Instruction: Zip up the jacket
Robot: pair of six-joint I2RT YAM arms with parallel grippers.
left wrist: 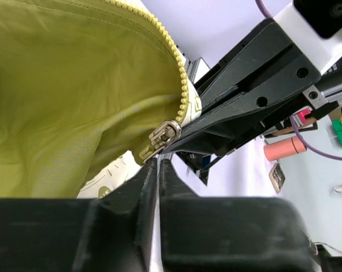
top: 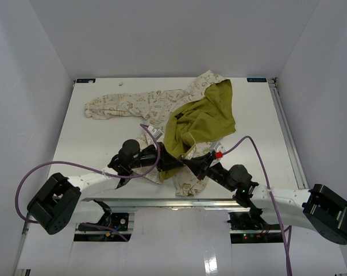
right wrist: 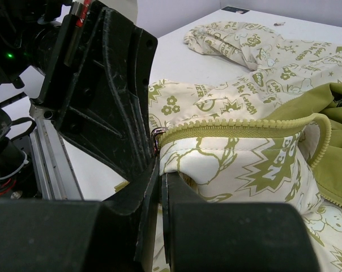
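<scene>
The jacket (top: 202,118) lies crumpled mid-table, cream with green print, its olive lining turned up. Both grippers meet at its near hem. My left gripper (top: 169,163) is shut, its tips pinching the lower end of the metal zipper slider (left wrist: 162,137) where the yellow-green zipper teeth (left wrist: 179,73) end. My right gripper (top: 192,165) is shut on the cream fabric edge (right wrist: 216,161) just below the zipper's end (right wrist: 156,136). The two grippers' fingers nearly touch each other. The right gripper's black body (left wrist: 256,85) fills the left wrist view behind the slider.
One sleeve (top: 119,106) stretches to the far left. A metal rail (top: 173,204) runs along the table's near edge. White walls enclose the table on three sides. Purple cables (top: 248,141) arc over both arms.
</scene>
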